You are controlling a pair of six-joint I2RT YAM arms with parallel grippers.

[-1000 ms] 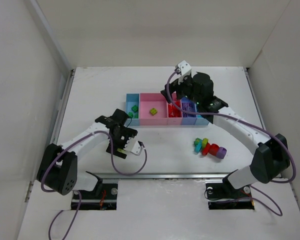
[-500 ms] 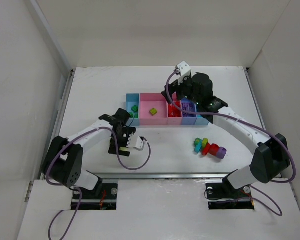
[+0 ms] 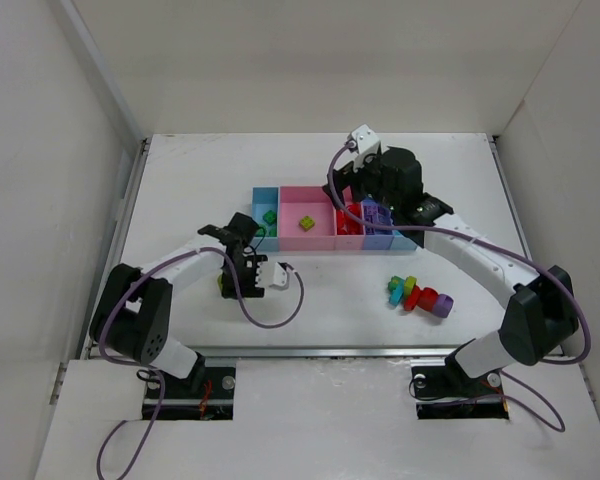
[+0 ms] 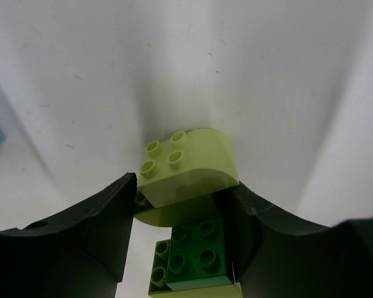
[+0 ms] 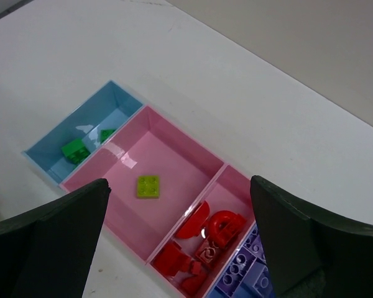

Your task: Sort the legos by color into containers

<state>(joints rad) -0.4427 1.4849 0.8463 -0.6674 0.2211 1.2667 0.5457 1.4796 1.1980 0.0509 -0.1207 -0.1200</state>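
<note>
In the left wrist view a yellow-green rounded lego (image 4: 189, 164) is stuck to a dark green lego (image 4: 196, 254), and together they lie on the white table. My left gripper (image 4: 181, 192) is shut on this stack, one black finger pressed to each side. From above, the left gripper (image 3: 232, 283) is left of the containers, low over the table. My right gripper (image 5: 180, 186) hangs open above the containers, over the wide pink tray (image 5: 174, 155) and the narrow pink tray (image 5: 236, 186) with red legos (image 5: 221, 226). A light blue tray (image 5: 90, 124) holds green legos.
A loose cluster of teal, green, red and purple legos (image 3: 418, 294) lies on the table right of centre. One yellow-green lego (image 5: 148, 186) lies in the wide pink tray. Purple legos (image 5: 245, 270) fill the purple-blue tray. White walls enclose the table.
My left gripper has turned and settled over the green stack, and its jaws have closed in on it. The right arm has hardly moved.
</note>
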